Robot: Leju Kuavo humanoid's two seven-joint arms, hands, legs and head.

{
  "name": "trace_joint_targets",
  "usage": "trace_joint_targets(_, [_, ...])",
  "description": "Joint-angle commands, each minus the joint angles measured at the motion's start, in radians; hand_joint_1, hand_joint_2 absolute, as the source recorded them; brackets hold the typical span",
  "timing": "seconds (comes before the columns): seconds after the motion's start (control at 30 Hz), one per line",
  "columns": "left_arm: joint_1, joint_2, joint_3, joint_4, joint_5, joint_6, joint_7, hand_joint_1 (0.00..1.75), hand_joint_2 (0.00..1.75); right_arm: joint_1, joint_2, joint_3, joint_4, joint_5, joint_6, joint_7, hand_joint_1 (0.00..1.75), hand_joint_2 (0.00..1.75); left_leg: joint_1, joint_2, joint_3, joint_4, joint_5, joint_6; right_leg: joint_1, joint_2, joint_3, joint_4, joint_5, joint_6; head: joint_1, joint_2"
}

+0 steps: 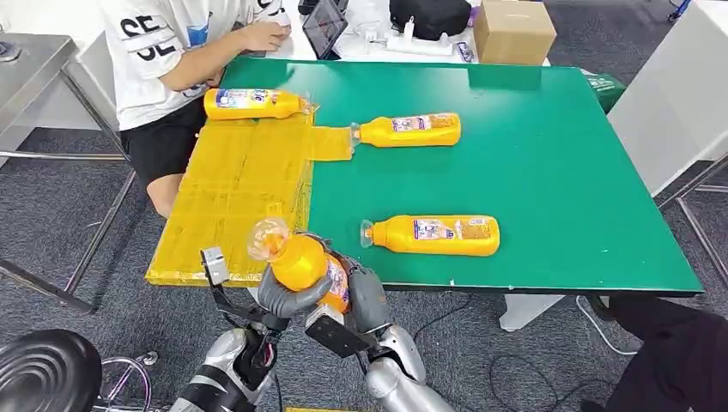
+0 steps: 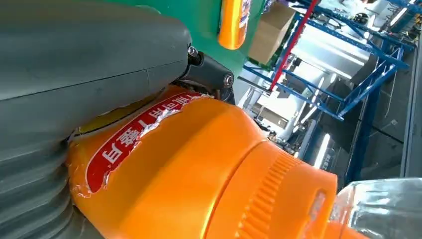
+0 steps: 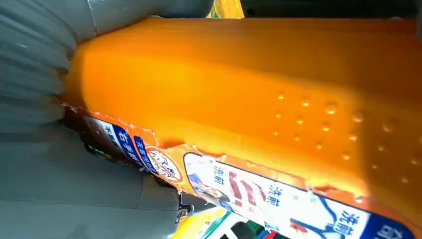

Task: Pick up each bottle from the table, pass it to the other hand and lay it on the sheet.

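Orange bottle point(image 1: 302, 262) (both hands gripping)

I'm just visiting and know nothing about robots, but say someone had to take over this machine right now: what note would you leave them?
Left hand and right hand: both grip the held orange bottle in front of the table edge, mid-handover.
Yellow sheet: one bottle lies at its far end, beside a seated person.
Green table: far bottle and near bottle lie there.
Done: one laid on the sheet.
Left: lay the held bottle down, then the two on the table.
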Motion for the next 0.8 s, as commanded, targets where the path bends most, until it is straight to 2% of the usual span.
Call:
trace_joint_targets(0.03, [-0.019,-0.01,-0.089,0.002,0.0,-0.044,0.019,1.75,1.75,-0.043,0.014,0.09,0.074,0.01,0.022,-0.002,1.75,1.75,0.0,0.0,0.001,0.0,-0.001,0.0,0.0,-0.001,0.001,0.0,-0.001,-0.001,0.0,0.0])
trace_joint_targets(0.33, [-0.013,-0.005,-0.103,-0.024,0.03,-0.062,0.026,1.75,1.75,-0.053,0.02,0.075,0.111,0.035,0.012,0.006,1.75,1.75,0.001,0.0,0.002,0.001,-0.002,-0.001,0.001,0.0,0.003,0.0,-0.001,-0.001,0.0,0.0])
trace_joint_targets(0.37, [-0.015,0.0,-0.109,-0.035,-0.015,-0.026,0.008,1.75,1.75,-0.053,0.02,0.067,0.112,0.038,0.002,0.017,0.66,1.75,0.001,0.001,0.004,0.002,-0.003,-0.001,0.001,0.0,0.005,0.0,-0.002,-0.002,0.0,0.0])
trace_joint_targets(0.4, [-0.015,-0.003,-0.104,-0.04,-0.028,-0.011,0.001,1.75,1.75,-0.052,0.021,0.063,0.109,0.04,-0.005,0.018,0.0,1.75,0.001,0.0,0.003,0.001,-0.002,-0.001,0.001,-0.001,0.003,0.0,-0.002,-0.001,0.0,0.0])
trace_joint_targets(0.43, [-0.015,-0.001,-0.099,-0.052,-0.065,0.026,-0.009,1.75,1.75,-0.053,0.019,0.06,0.102,0.042,0.003,0.032,0.0,0.0,0.0,0.0,0.001,0.001,-0.001,-0.001,0.001,-0.001,0.002,0.0,-0.001,-0.001,-0.001,0.0])
trace_joint_targets(0.57, [-0.018,-0.005,-0.064,-0.137,-0.315,0.279,-0.089,1.75,1.75,-0.025,-0.014,0.017,-0.052,-0.015,0.052,0.045,0.0,0.0,0.001,-0.001,0.001,0.002,-0.002,-0.001,0.001,-0.002,0.002,0.001,-0.002,-0.001,0.0,0.0])
trace_joint_targets(0.6, [-0.037,-0.036,0.014,-0.155,-0.474,0.554,-0.171,1.75,1.75,-0.01,-0.035,-0.027,-0.18,-0.09,0.029,-0.009,0.0,0.0,0.002,0.0,0.004,0.004,-0.004,-0.001,0.002,-0.001,0.005,0.002,-0.003,-0.002,-0.001,0.0])
trace_joint_targets(0.67, [-0.119,-0.023,0.101,-0.143,-0.471,0.661,-0.161,1.75,1.75,0.001,-0.09,-0.053,-0.394,-0.121,0.098,0.061,0.0,0.0,0.001,-0.002,0.0,0.004,-0.002,-0.001,0.002,-0.003,0.001,0.003,-0.002,-0.001,0.0,0.0])
trace_joint_targets(0.8, [-0.221,-0.012,0.222,-0.073,-0.495,0.752,-0.195,1.75,1.75,0.014,-0.102,-0.096,-0.53,-0.151,0.128,0.06,0.0,0.0,0.001,-0.001,-0.001,0.003,0.0,-0.001,0.001,-0.002,-0.001,0.002,0.0,-0.001,0.0,0.0])
